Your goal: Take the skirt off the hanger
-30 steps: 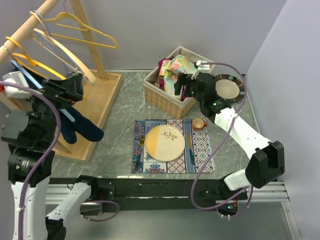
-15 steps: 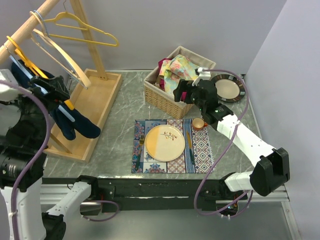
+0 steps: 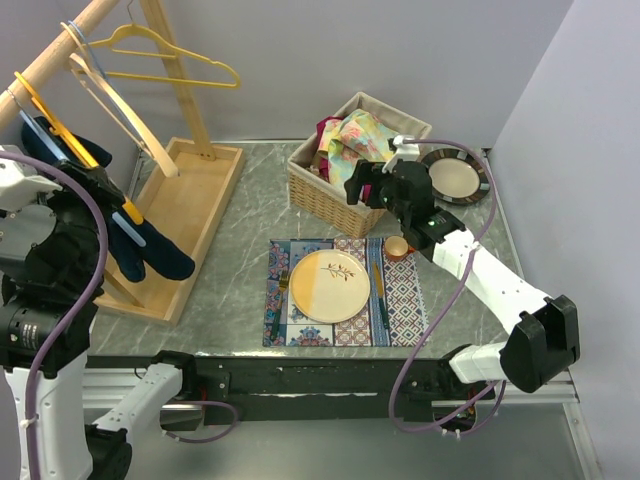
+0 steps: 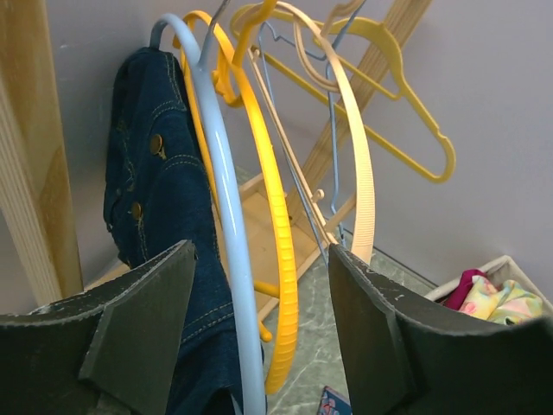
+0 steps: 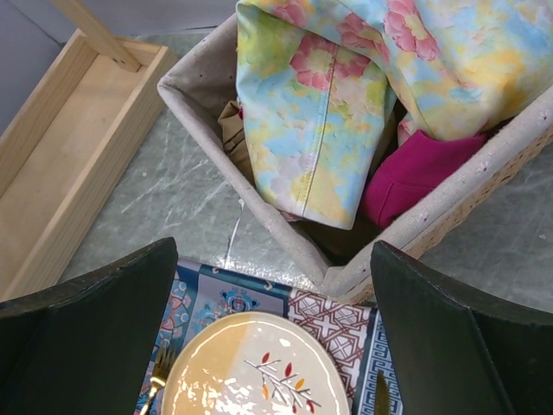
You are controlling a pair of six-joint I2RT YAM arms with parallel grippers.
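Observation:
A dark denim skirt (image 3: 158, 258) hangs on a light-blue hanger (image 3: 133, 226) from the wooden rail at the far left. In the left wrist view the skirt (image 4: 160, 199) drapes over the left arm of that hanger (image 4: 226, 242), with a yellow hanger (image 4: 275, 259) right beside it. My left gripper (image 4: 259, 337) is open, and both of these hanger arms run between its jaws without touching the pads. The skirt fabric lies against the left finger (image 4: 143, 328). My right gripper (image 3: 365, 185) is open and holds nothing, hovering between the basket and the placemat.
A wooden rack with a tray base (image 3: 190, 210) carries cream and yellow hangers (image 3: 170, 75). A wicker basket (image 3: 325, 198) full of clothes stands mid-table. In front lie a patterned placemat (image 3: 400, 310) with a plate (image 3: 330, 285) and cutlery, a small cup (image 3: 398, 247) and a dark-rimmed plate (image 3: 455, 175).
My left arm has drawn back to the left with the hanger and skirt swinging along, and its jaws have narrowed around the hanger arms. The right gripper shifted slightly back toward me.

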